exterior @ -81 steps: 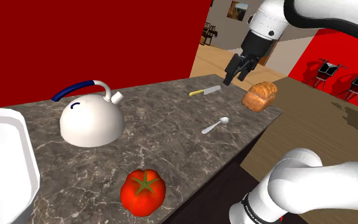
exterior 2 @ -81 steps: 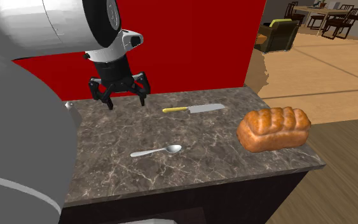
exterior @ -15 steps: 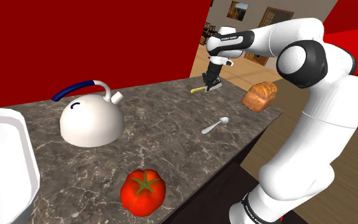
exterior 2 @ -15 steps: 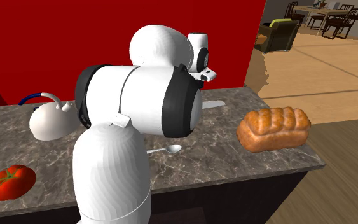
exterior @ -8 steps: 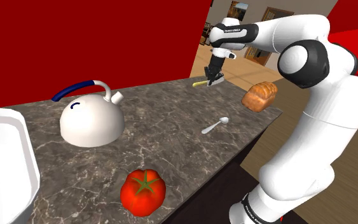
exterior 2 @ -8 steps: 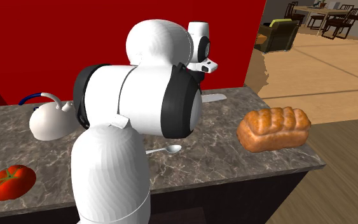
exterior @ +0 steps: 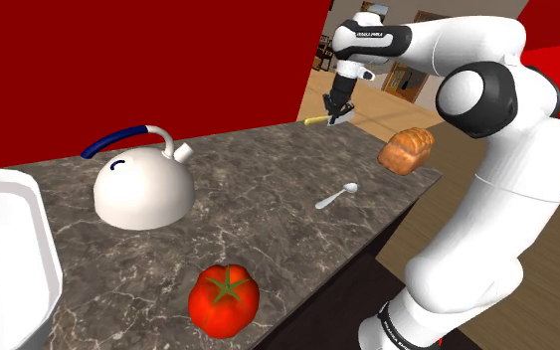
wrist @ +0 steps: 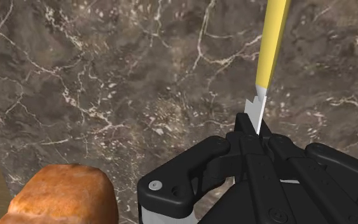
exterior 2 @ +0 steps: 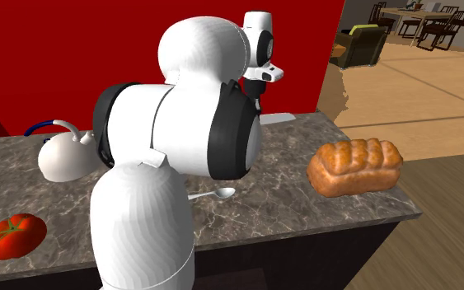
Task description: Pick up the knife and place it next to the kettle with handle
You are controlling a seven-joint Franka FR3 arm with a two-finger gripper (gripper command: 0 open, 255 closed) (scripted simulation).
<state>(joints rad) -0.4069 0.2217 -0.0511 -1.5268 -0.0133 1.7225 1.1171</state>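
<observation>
The yellow-handled knife (wrist: 271, 44) hangs in the air above the far end of the dark marbled counter (exterior: 268, 189). The black gripper (wrist: 252, 132) has its jaws clamped on the blade just beside the handle. The knife is well apart from the white kettle with a blue handle (exterior: 140, 187), which stands toward the shoulder view's left. On the counter beneath lie a loaf of bread (exterior: 406, 149) and a spoon (exterior: 336, 195). A tomato (exterior: 224, 296) rests near the front edge.
</observation>
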